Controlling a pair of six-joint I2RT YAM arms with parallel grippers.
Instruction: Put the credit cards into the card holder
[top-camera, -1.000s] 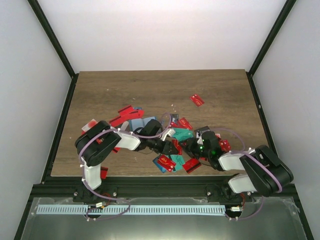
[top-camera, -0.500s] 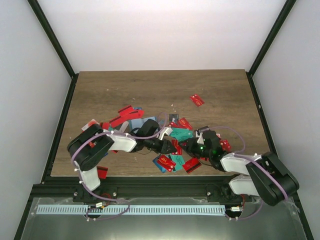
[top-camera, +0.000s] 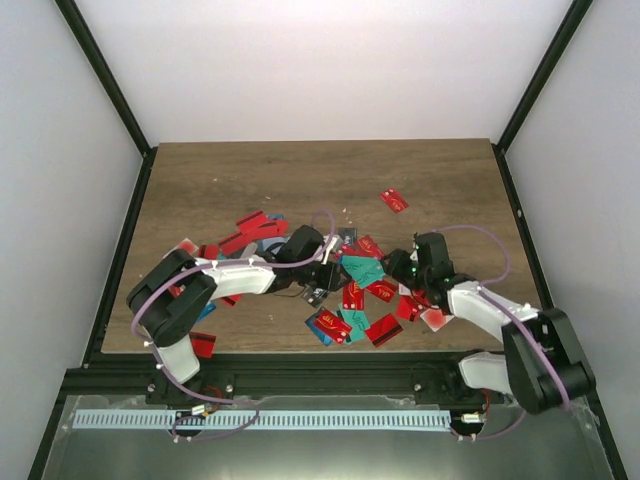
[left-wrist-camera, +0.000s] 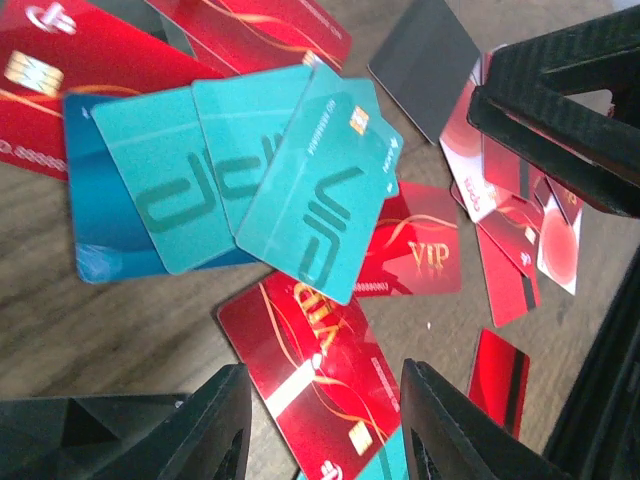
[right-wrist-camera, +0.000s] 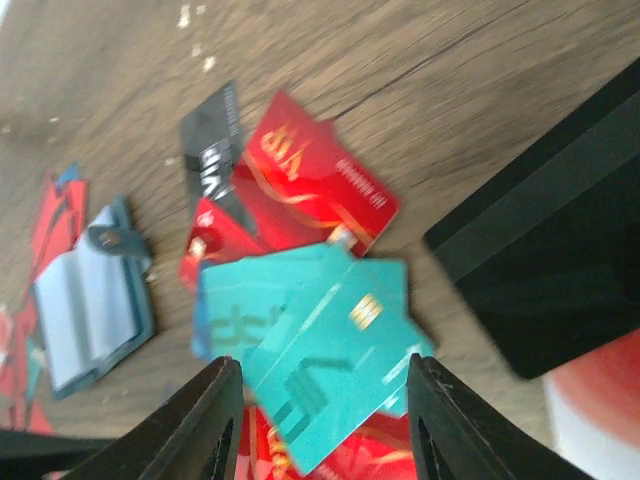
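Observation:
Credit cards lie scattered across the wooden table. Three teal cards (left-wrist-camera: 250, 180) are fanned out over a blue one, and a red VIP card (left-wrist-camera: 335, 370) lies below them. My left gripper (left-wrist-camera: 330, 430) hovers open over that red card with nothing between its fingers. My right gripper (right-wrist-camera: 325, 430) hangs open above the same teal cards (right-wrist-camera: 320, 350). The card holder (right-wrist-camera: 90, 300) lies open to the left of them, blue-grey with a dot clasp. In the top view the left gripper (top-camera: 325, 275) and right gripper (top-camera: 405, 268) face each other across the teal cards (top-camera: 362, 270).
A lone red card (top-camera: 394, 200) lies farther back on the right. More red cards (top-camera: 250, 225) sit behind the left arm. A mixed pile (top-camera: 340, 325) lies near the table's front edge. A black card (right-wrist-camera: 215, 150) rests beside a red VIP card (right-wrist-camera: 320, 180).
Both grippers have moved away from the front edge toward the teal cards. The right arm has swung out and stretched. Both pairs of jaws stand slightly wider.

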